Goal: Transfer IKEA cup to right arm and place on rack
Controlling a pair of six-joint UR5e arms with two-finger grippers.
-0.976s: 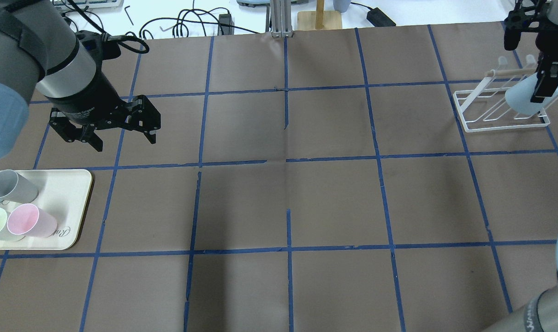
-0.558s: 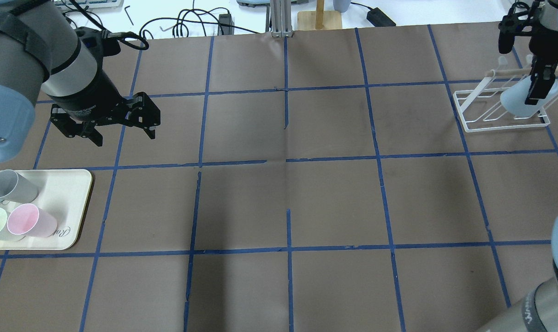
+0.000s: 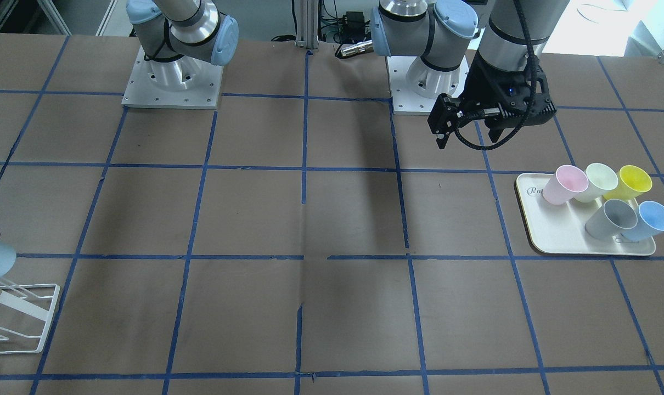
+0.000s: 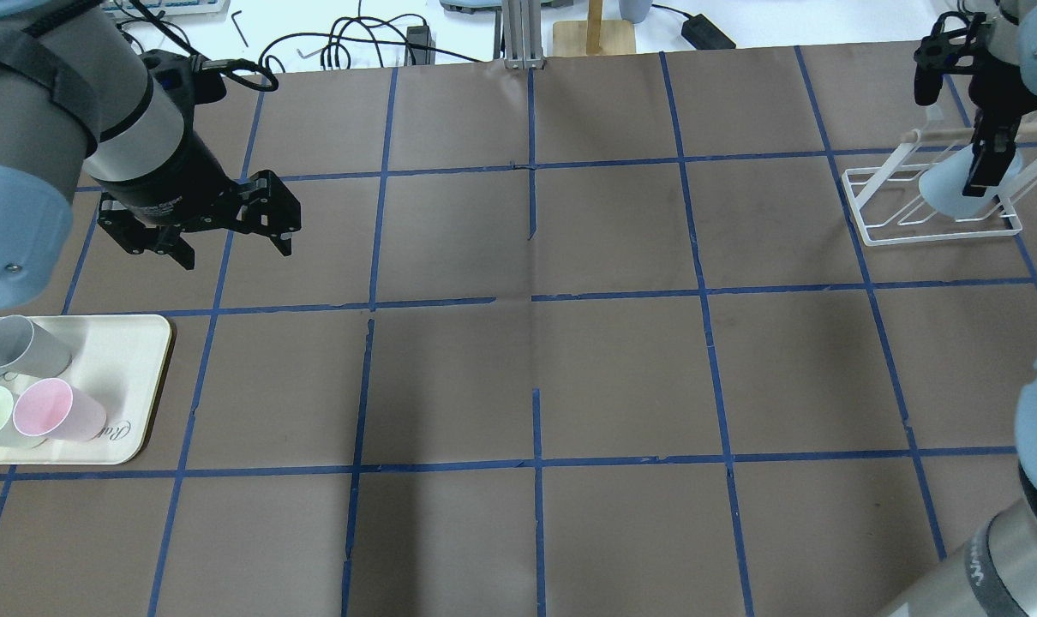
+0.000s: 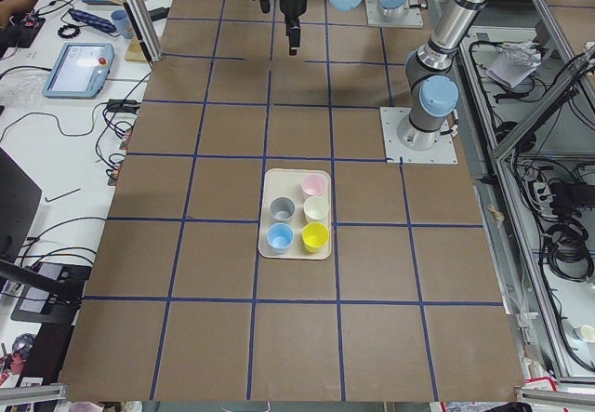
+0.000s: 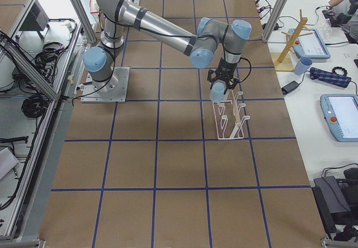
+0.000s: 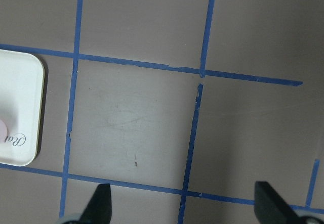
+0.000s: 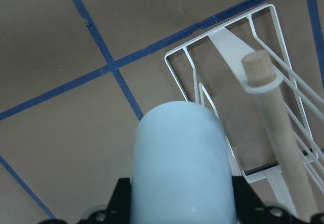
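The right arm [image 6: 162, 32] stretched to the far right, the left gripper [image 4: 236, 248] hung spread wide near the cream tray [image 4: 116, 351] scripted "Ra…", and over the white rack [image 8: 229, 44] the right gripper [image 4: 987, 167] clamped the pale-blue IKEA cup [image 4: 947, 184].

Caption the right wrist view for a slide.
Right gripper's jaws clamp the IKEA cup beside the rack's wooden rod.

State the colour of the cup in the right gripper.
Pale blue; cup shows clearest in right wrist view.
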